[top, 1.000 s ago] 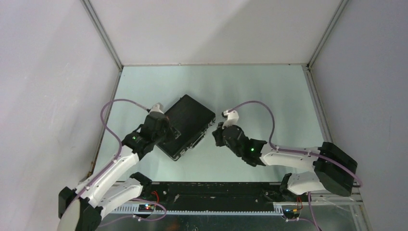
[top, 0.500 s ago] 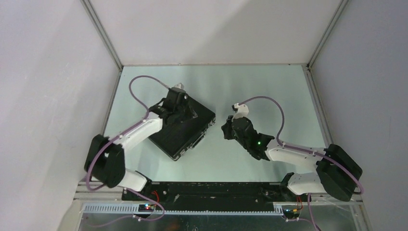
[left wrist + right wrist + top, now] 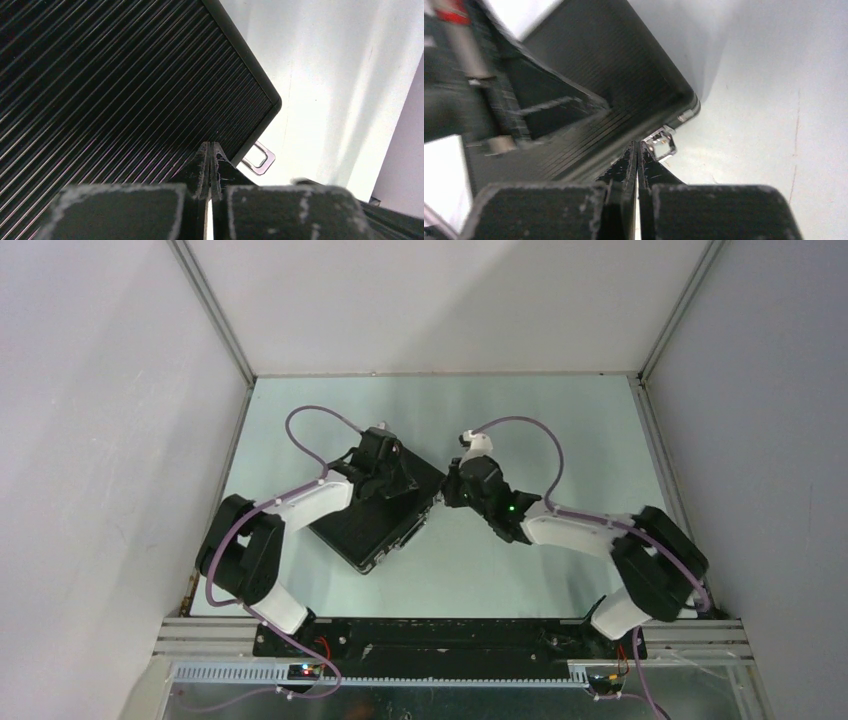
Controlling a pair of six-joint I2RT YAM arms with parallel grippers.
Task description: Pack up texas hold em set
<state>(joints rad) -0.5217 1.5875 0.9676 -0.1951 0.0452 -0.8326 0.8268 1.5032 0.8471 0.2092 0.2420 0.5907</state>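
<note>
The black ribbed briefcase lies closed and turned at an angle on the pale table. My left gripper is shut and empty, its tips over the lid near the case's right corner. My right gripper is shut and empty, its tips right beside a metal latch at that corner; I cannot tell if they touch. The same latch loop shows in the left wrist view. Chips, card decks, dice and triangle are not in view.
A second latch and the handle sit along the case's near-right side. Metal frame rails and white walls border the table on the left, back and right.
The left arm has swung from the case's near-left end up onto its far right corner. The right gripper has moved left and farther in, up to the latch at that corner.
</note>
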